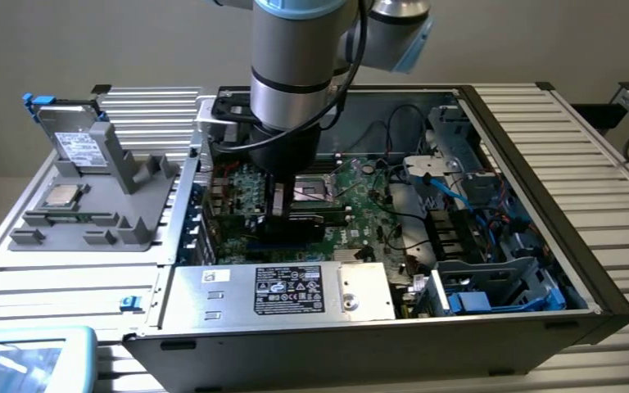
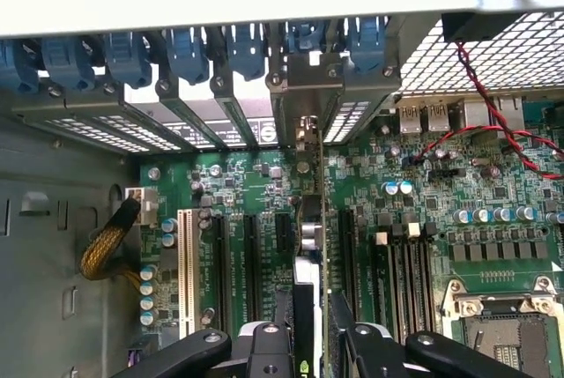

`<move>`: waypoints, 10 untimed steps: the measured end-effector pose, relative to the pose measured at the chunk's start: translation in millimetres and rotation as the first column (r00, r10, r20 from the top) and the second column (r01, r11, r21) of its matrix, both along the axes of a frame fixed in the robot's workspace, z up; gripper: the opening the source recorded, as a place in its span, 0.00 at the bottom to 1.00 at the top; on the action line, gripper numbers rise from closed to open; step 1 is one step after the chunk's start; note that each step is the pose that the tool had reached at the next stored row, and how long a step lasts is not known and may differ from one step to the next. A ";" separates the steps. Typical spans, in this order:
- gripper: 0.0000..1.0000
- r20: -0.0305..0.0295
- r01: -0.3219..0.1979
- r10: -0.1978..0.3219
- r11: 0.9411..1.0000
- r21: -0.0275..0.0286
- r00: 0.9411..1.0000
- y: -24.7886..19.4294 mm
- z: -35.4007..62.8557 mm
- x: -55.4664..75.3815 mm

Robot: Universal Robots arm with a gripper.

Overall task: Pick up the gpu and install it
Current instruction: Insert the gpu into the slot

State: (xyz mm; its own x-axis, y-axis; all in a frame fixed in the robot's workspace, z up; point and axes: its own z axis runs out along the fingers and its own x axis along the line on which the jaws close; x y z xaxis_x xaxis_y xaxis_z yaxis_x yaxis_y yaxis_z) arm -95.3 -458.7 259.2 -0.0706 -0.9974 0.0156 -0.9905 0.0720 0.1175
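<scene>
The gpu (image 2: 308, 246) shows edge-on in the wrist view, standing upright over the green motherboard (image 2: 238, 184) among the black expansion slots (image 2: 249, 259). Its silver end bracket (image 2: 307, 87) sits against the case's rear slot openings, under the row of blue clips (image 2: 189, 48). My gripper (image 2: 310, 329) is shut on the gpu, one black finger on each face. In the exterior view the gripper (image 1: 291, 214) is deep inside the open computer case (image 1: 533, 123), low over the board at the exterior view's left of the CPU socket (image 1: 314, 190).
A power supply (image 1: 292, 288) fills the case's near side, and drive cages with blue cables (image 1: 490, 270) stand at the exterior view's right. A grey fixture (image 1: 96, 205) outside the case holds a silver drive (image 1: 79, 143) and a CPU (image 1: 61, 195). Red-black wires (image 2: 493, 114) cross the board.
</scene>
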 end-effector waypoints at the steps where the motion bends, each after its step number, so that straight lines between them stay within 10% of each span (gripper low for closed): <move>1: 0.27 0.000 0.000 0.000 1.000 0.000 1.000 0.0 0.0 -0.4; 10: 0.27 0.000 0.000 0.000 1.000 0.000 1.000 -0.1 -0.4 -2.8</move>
